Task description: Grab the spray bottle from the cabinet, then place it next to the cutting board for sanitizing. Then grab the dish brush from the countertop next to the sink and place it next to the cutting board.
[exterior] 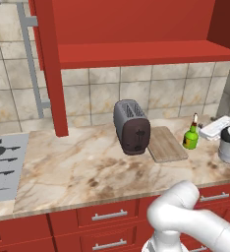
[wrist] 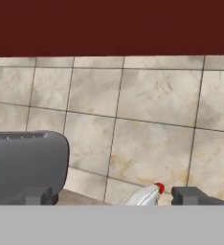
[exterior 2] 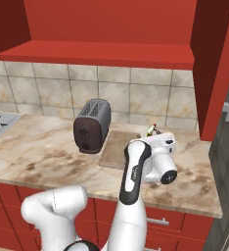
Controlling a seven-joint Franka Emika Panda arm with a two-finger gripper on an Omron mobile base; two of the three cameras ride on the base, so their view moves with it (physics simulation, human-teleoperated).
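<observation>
Spray bottle [exterior: 190, 138] stands right of cutting board [exterior: 166, 143]; gripper [wrist: 106, 196] wide, empty. Judged light, slippery plastic; best gripped at body.

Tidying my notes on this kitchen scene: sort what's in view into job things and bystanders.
Job things: spray bottle, cutting board, cabinet, countertop, gripper open.
Bystanders: toaster, stovetop, drawers.
</observation>
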